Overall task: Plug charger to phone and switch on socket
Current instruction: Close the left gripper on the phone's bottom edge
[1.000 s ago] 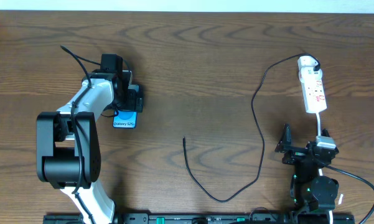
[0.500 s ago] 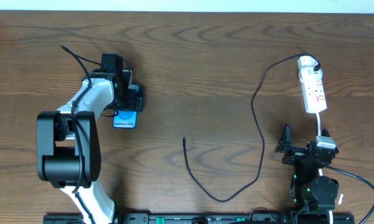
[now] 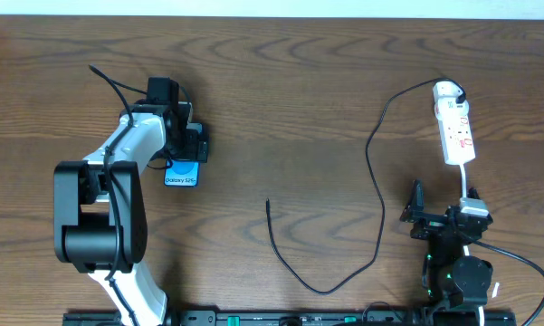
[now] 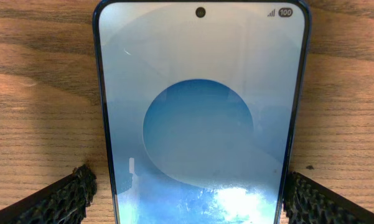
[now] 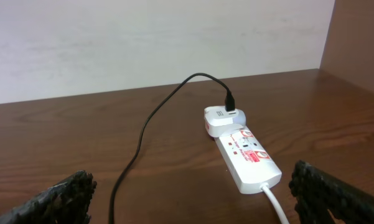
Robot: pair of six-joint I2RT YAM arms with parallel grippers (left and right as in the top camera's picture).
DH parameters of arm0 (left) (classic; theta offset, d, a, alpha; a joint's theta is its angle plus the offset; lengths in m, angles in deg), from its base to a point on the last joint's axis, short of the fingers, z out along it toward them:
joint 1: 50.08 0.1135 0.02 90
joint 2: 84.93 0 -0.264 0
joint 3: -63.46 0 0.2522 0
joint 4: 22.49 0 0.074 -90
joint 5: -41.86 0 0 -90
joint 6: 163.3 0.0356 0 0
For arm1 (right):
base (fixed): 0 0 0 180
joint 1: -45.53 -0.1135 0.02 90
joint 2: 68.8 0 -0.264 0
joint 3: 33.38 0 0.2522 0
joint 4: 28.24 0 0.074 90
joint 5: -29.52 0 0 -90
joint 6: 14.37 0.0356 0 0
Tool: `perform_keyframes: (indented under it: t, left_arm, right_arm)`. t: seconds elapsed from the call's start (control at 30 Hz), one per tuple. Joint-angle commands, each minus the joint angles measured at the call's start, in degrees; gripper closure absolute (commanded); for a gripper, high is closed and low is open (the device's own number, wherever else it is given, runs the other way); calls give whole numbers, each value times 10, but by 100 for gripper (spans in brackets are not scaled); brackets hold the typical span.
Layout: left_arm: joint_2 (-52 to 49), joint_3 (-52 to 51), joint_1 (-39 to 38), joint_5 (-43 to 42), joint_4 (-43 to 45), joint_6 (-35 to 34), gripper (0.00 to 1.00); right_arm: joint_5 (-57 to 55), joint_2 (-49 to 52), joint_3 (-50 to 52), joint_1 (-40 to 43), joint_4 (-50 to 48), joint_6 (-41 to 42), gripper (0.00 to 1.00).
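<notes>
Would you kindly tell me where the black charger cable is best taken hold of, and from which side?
Grip the charger just behind its plug tip, probably from straight above. That end lies flat on the table, apart from everything else, and the stretch behind the tip runs nearly straight, so closing across its width there should hold the tip steady.

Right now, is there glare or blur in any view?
Left wrist: glare washes the phone pale, with a bright patch low on its screen. Right wrist: the socket is sharp, without glare. Overhead: even light, sharp.
</notes>
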Motion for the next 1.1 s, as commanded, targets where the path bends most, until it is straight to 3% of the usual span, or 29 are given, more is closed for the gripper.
perform_keyframes:
  t: [0.0,1.07]
  left_arm:
    - [-36,-10,-1,4,-6,6,2]
    - [-36,-10,-1,3,-7,26,4]
  right_arm:
    - [-5,-3,3,-5,0,7,1]
    - [-5,-3,3,-5,-1,7,1]
